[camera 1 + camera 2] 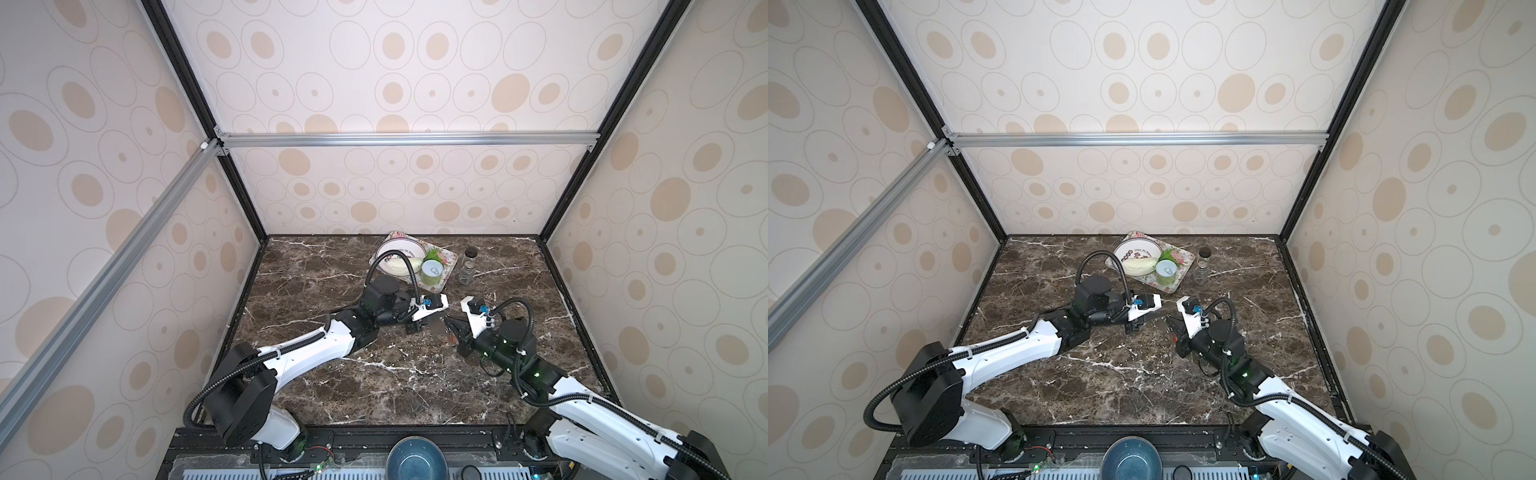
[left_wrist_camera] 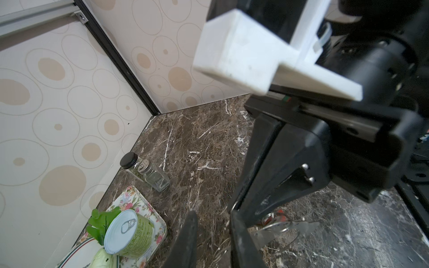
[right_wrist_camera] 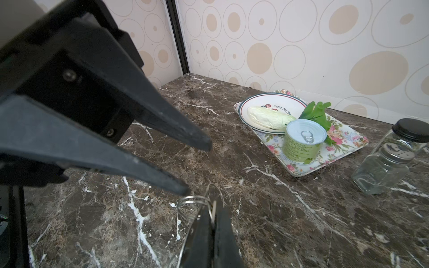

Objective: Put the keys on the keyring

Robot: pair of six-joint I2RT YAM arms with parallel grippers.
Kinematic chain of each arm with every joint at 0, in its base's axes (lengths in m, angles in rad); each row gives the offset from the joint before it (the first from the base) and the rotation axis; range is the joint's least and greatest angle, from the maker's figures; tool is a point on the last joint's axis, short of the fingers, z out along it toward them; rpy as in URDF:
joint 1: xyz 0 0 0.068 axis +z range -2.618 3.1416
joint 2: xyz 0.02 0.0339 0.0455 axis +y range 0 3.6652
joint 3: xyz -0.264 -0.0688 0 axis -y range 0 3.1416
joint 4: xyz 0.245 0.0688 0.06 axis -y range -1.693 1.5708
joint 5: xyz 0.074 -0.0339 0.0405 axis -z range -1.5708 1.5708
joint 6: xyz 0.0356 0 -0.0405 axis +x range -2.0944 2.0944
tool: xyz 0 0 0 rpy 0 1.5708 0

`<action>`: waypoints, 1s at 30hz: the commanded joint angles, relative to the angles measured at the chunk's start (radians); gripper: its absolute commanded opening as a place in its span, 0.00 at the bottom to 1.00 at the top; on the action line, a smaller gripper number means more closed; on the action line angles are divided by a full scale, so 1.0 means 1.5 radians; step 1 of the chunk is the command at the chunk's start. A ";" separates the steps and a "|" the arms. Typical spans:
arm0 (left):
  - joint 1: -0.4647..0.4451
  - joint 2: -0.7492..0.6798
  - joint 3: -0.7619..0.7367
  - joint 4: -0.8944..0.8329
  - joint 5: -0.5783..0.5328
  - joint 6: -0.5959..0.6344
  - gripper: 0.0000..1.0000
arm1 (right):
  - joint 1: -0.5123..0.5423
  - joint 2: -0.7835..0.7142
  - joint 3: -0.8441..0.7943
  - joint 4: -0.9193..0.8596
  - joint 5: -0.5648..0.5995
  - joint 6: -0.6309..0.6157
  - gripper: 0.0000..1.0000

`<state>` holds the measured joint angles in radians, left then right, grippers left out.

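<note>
Near the tray (image 2: 160,222), the right gripper's fingers (image 2: 267,185) are hiding most of the keyring (image 2: 301,226) and the red-tagged key (image 2: 281,213).

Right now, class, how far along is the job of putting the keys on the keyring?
Done: nothing confirmable; whether any key is threaded is hidden. In hand: the right gripper is shut on thin metal rings, with a red tag beside them. The left gripper stands slightly open nearby, nothing seen between its fingers. Left: threading the keys; the black-tagged key is not visible.
</note>
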<state>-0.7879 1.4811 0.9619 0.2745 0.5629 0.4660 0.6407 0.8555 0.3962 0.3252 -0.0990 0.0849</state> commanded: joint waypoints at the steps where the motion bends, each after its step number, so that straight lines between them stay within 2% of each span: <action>1: -0.004 0.009 0.037 -0.042 -0.008 0.021 0.24 | 0.006 0.004 0.028 0.024 0.006 -0.009 0.00; 7: -0.003 0.013 0.043 -0.056 -0.017 0.025 0.24 | 0.008 0.011 0.032 0.025 0.007 -0.011 0.00; 12: -0.004 0.011 0.046 -0.059 -0.015 0.020 0.28 | 0.011 0.017 0.036 0.022 0.015 -0.015 0.00; 17: -0.005 0.003 0.040 -0.056 0.020 0.019 0.30 | 0.012 0.022 0.036 0.022 0.028 -0.015 0.00; 20: -0.004 0.015 0.053 -0.076 0.014 0.024 0.30 | 0.014 0.018 0.035 0.022 0.027 -0.013 0.00; 30: -0.004 0.035 0.066 -0.080 -0.029 0.021 0.12 | 0.020 0.001 0.028 0.020 0.025 -0.017 0.00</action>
<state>-0.7910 1.5227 1.0191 0.1623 0.5423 0.4847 0.6567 0.8803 0.4152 0.3199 -0.0559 0.0761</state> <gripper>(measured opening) 0.128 0.049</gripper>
